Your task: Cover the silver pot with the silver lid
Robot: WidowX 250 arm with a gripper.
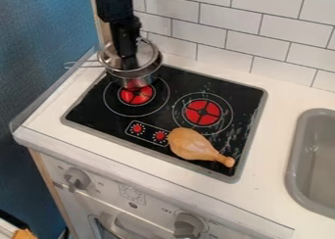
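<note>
From above the near side of the counter (98, 139), the camera looks slantwise down, fairly close, toward the tiled wall (229, 18).

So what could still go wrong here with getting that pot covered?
The silver lid looks shifted toward the left of the silver pot, so it may slide off or settle crooked if the gripper lets go there. The thin handle pointing left reaches the counter's side edge, so a bump there might turn the pot. Pressing down off-centre could also tip the pot.
</note>
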